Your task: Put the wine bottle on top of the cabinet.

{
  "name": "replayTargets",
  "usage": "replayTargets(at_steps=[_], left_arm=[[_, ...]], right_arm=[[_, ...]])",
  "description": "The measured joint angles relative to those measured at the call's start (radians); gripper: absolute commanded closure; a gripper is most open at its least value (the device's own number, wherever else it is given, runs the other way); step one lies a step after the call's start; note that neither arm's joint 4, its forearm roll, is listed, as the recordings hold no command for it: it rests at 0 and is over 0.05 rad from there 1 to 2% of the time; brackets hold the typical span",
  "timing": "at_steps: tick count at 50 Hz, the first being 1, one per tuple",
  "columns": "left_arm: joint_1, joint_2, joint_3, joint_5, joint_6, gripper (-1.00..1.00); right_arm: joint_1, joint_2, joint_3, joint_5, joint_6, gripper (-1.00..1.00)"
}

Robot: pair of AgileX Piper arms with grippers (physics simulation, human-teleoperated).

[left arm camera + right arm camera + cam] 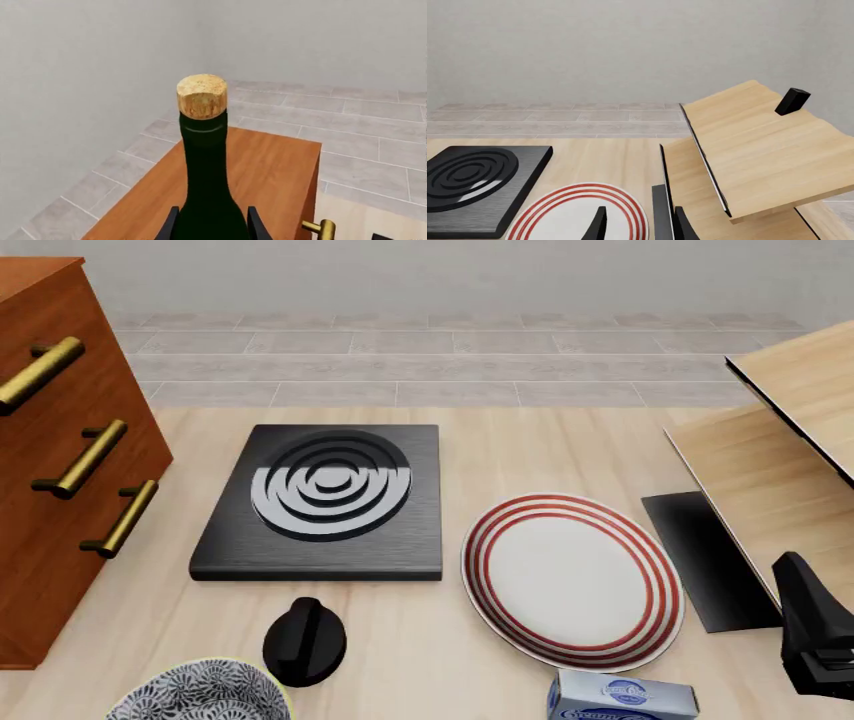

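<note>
A dark green wine bottle (208, 175), tan cork (202, 96) uppermost, stands upright between the fingers of the left tool (210, 225) in the left wrist view, the black fingertips pressed to either side of its body at the bottom centre of the frame. Behind and below it spreads the flat reddish-brown top of the cabinet (267, 170), with one brass handle (320, 229) showing at lower right. Whether the bottle's base already rests on that top cannot be told; the base is out of frame.

In the front view the cabinet (60, 455) fills the left edge, its three gold bar handles facing the bench (534, 440); the bottle itself is not in that frame. The right tool (637, 222) hangs idle over a red-rimmed plate (570, 212), jaws parted and holding nothing.

The risk from here is a tall, narrow bottle tipping. Letting go before the base sits flat, or too near the cabinet's edge, could send it over onto the bench. A finger dragging on the glass during withdrawal could do the same.
</note>
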Motion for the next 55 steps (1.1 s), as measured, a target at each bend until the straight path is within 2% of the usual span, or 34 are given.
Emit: replayTargets(at_steps=[55], left_arm=[[0.004, -0.137, -0.048, 0.133, 0.006, -1.00]], right_arm=[[0.000, 0.000, 0.000, 0.000, 0.000, -1.00]])
